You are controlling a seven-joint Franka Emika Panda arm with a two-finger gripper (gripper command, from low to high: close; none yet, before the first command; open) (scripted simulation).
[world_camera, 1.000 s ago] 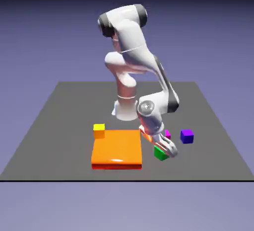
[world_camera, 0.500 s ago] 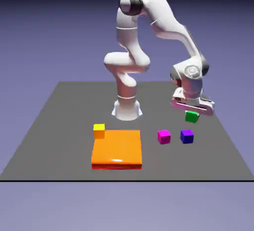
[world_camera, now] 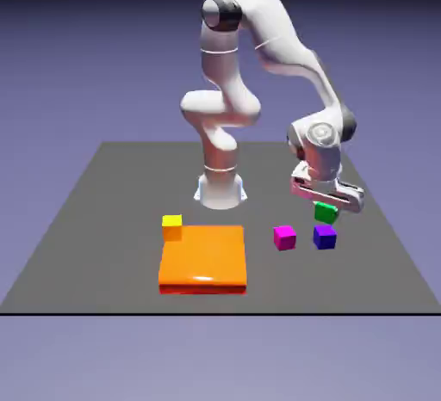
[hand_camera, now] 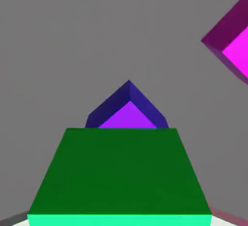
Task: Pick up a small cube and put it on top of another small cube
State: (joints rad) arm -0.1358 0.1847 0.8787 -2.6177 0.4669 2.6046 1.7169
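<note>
The fingers [world_camera: 326, 204] are gripping the green cube [world_camera: 325, 212], which is hanging just above the purple cube [world_camera: 325, 237]. The placing step seems to be starting, calling for squaring up over the purple cube, lowering gently, then releasing.

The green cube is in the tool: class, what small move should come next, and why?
Probably a small, straight lowering, turning the green cube to match if needed. The tool grips it just above the purple cube, and the hand view shows the purple one partly behind it, its edges set at an angle to the green one's.
</note>
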